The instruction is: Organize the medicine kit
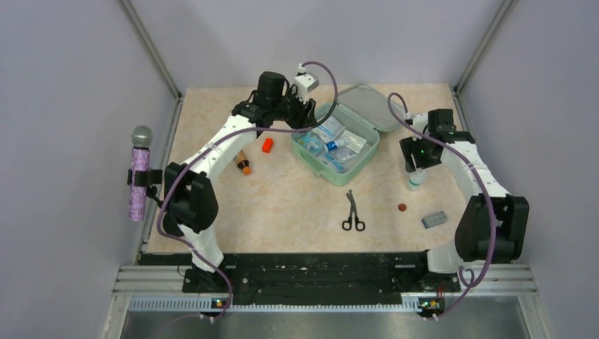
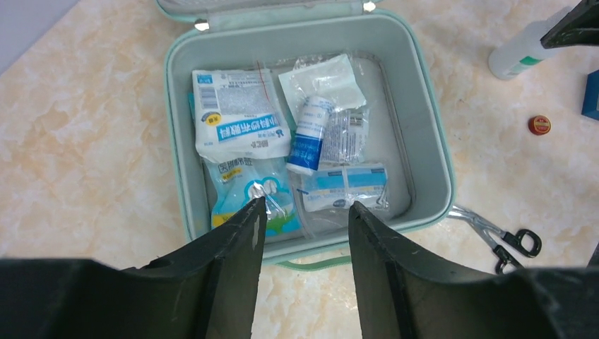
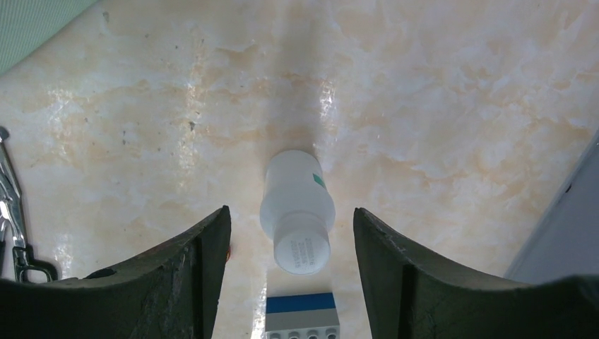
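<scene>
The left pincer stands wide and empty, its two dark, matte, wedge-shaped fingers hanging over the near rim of the medicine kit. The kit is a pale mint plastic box, square with rounded corners, lying open on the mottled, glossy beige table directly ahead of and below this pincer. Its lid is hinged back on the far side.

The left wrist view best shows the contents: a crinkled white-and-blue sachet, a small cylindrical blue-and-white bottle lying across clear film packets, and a teal pouch right under the left fingertip. To the right of the pincer lie metal scissors with black loop handles, and a small round red disc, perhaps a cap.

The right pincer is likewise wide, gripping nothing. A smooth white plastic bottle stands between its fingers with a gap on either side. A blue-and-grey block sits on the near side of it.

The overhead view alone adds an orange cube and a brown bottle beneath the left arm.
</scene>
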